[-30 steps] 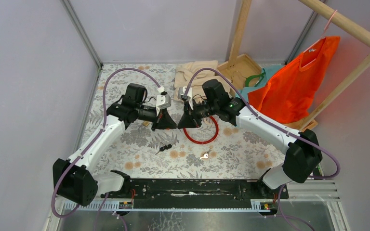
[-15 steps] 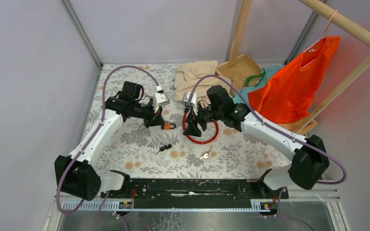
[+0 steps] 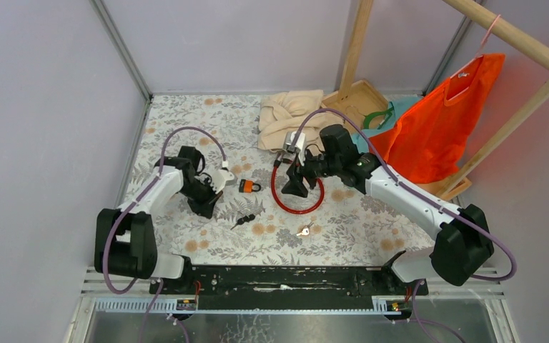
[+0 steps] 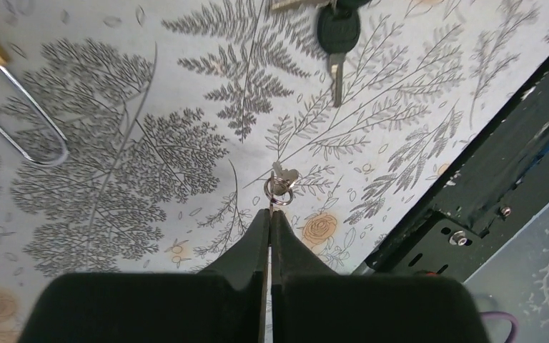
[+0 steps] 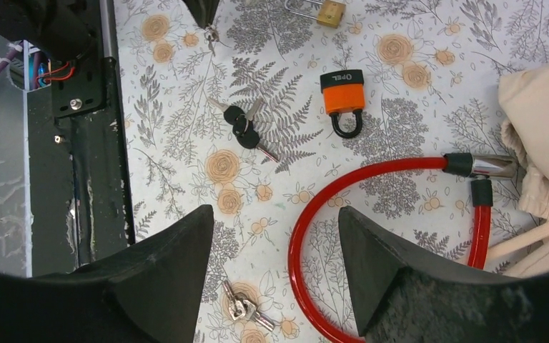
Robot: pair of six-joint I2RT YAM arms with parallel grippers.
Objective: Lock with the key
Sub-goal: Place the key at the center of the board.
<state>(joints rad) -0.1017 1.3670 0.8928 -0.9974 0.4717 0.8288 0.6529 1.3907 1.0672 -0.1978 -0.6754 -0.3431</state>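
My left gripper [image 4: 271, 213] is shut on a small silver key [image 4: 283, 173] whose ring hangs at its tips, low over the floral table at the left [image 3: 206, 209]. An orange padlock [image 3: 249, 186] lies flat on the table to its right, its black shackle toward the red cable lock [image 3: 298, 207]. My right gripper [image 5: 275, 214] hovers open over the cable's left curve, holding nothing. In the right wrist view the orange padlock [image 5: 343, 96] lies past the black-headed keys [image 5: 241, 128]. The held key [image 5: 211, 34] dangles there from the left gripper [image 5: 204, 13].
A brass padlock [image 5: 329, 11] with an open shackle lies near the left gripper. A silver key bunch [image 3: 304, 231] rests near the front. Beige cloth [image 3: 286, 114], a wooden tray [image 3: 361, 96] and an orange bag [image 3: 436, 121] crowd the back right. A black rail [image 3: 279, 279] runs along the near edge.
The grippers met at the orange padlock; now it lies on the table. The left arm drew back left and low with the key. The right gripper opened and backed off right.
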